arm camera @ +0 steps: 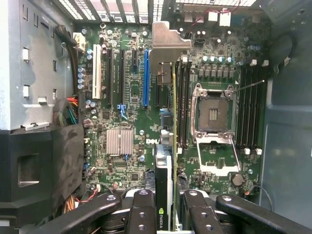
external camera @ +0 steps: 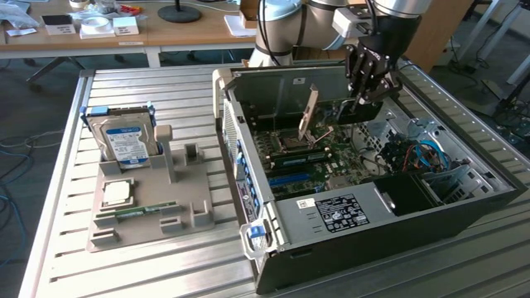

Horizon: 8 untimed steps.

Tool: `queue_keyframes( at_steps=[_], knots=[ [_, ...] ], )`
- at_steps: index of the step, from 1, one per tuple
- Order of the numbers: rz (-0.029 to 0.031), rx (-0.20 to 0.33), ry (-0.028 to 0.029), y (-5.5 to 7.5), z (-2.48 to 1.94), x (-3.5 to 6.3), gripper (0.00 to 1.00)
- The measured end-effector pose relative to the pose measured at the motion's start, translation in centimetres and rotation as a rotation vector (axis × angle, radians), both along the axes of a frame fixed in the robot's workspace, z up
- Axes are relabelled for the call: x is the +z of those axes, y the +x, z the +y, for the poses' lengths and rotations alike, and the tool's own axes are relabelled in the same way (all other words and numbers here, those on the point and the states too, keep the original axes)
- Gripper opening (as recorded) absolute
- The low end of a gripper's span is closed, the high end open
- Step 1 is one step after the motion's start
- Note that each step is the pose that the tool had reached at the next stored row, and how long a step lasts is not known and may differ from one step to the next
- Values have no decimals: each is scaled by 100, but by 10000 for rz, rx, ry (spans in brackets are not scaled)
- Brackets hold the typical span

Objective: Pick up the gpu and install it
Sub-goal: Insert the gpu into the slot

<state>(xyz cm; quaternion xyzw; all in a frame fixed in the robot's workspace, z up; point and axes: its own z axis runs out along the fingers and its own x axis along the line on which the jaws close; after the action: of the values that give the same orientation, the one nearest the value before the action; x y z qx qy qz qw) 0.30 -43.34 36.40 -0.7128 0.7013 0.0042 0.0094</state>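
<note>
Hand (external camera: 368,87) is clamped on the gpu (arm camera: 165,170), which hangs on edge over the motherboard inside the open case (external camera: 463,211), upper right of the exterior view. I'd line its bottom edge up with the long blue slot (arm camera: 145,78), keep it upright, and press evenly.

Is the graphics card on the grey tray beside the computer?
No, the tool grips the graphics card above the board in the open computer.

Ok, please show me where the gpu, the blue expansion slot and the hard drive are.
gpu (arm camera: 164,165), wrist view, its dark face.
blue expansion slot (arm camera: 146,78), wrist view, mid-length.
hard drive (external camera: 126,139), exterior view, its blue-white label.
</note>
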Motion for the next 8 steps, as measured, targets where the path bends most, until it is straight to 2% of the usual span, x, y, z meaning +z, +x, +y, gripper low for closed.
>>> queue_keyframes(
  at_steps=[2,8],
  knots=[
    [-1,2,5,-4,-4,-5,27],
    [-1,0,6,-6,-76,-25,27]
  ],
)
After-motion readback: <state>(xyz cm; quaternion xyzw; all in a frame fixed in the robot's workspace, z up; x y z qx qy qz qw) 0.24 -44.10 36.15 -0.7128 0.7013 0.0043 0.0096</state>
